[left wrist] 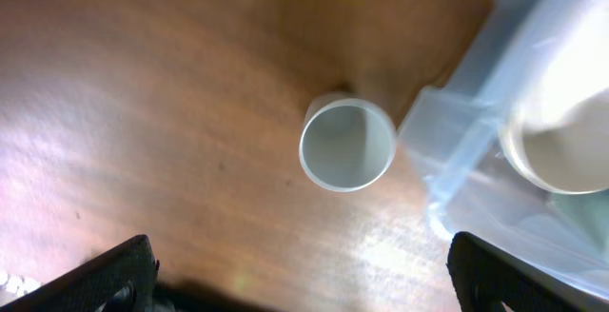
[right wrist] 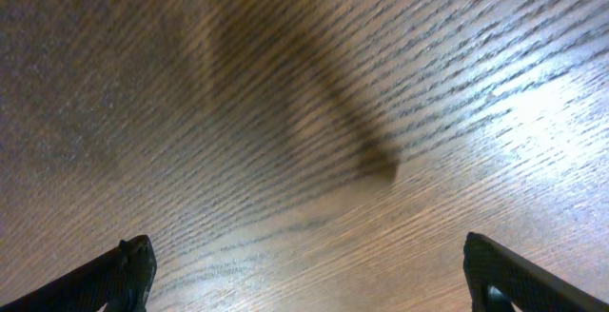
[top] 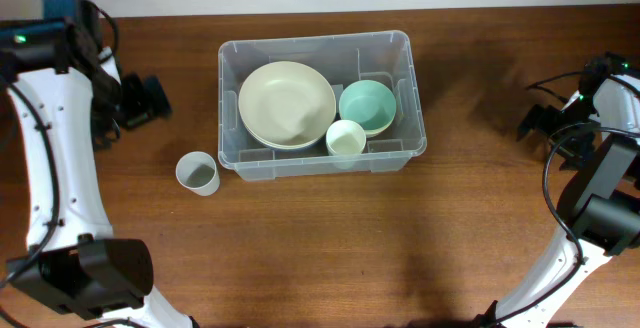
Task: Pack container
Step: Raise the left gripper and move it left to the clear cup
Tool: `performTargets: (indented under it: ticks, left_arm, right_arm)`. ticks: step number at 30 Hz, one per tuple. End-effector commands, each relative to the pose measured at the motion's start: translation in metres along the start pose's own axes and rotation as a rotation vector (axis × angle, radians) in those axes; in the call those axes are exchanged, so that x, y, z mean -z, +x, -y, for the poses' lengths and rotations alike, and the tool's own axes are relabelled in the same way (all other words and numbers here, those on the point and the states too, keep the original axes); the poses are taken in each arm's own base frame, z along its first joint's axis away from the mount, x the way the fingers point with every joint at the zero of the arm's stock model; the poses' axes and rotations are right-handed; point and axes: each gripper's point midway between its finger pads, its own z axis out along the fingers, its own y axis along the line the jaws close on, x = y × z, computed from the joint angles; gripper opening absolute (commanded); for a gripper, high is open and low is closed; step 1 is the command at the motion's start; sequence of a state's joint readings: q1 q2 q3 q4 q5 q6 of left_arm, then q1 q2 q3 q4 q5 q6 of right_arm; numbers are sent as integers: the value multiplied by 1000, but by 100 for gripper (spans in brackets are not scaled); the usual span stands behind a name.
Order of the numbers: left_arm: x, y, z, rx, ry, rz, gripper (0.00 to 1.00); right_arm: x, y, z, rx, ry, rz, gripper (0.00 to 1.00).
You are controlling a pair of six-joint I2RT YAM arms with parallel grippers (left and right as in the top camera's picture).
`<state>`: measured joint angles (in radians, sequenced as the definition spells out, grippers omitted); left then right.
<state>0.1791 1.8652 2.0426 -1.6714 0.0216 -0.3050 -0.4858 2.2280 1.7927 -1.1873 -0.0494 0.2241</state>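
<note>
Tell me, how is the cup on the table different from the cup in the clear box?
The grey cup stands on the wooden table, just outside the container. The cream cup sits inside the container, next to the teal bowl. The grey cup looks greyish white, while the cream cup is pale and yellowish. Both are round, upright, open at the top and look empty.

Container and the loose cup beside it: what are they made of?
The container looks like clear, glossy plastic: the wooden table and the dishes inside show through its walls, and its thick rim catches the light. The cup looks like opaque, pale grey matte plastic with a thin, even rim. Glazed ceramic can't be ruled out.
</note>
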Motion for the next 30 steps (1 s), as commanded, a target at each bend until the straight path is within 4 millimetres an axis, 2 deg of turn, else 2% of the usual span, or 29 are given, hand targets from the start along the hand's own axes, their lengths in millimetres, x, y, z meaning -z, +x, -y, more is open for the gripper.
performTargets:
  ticks: [1,6,11,17,22,30]
  left_arm:
    - [-19,13,3,55,25,-61,100]
    - [-56,23,-2,58,0,-131,100]
    - [-83,35,-6,60,-18,-185,100]
    - [-114,36,-6,53,-17,-179,100]
    - [-132,44,-9,54,-23,-199,100]
    - [-151,48,-13,43,-30,-198,100]
  right_arm:
    - [6,-1,2,3,-2,14,99]
    - [6,-1,2,2,-2,14,99]
    - [6,-1,2,3,-2,14,99]
    - [6,-1,2,2,-2,14,99]
    - [6,-1,2,2,-2,14,99]
    - [6,-1,2,3,-2,14,99]
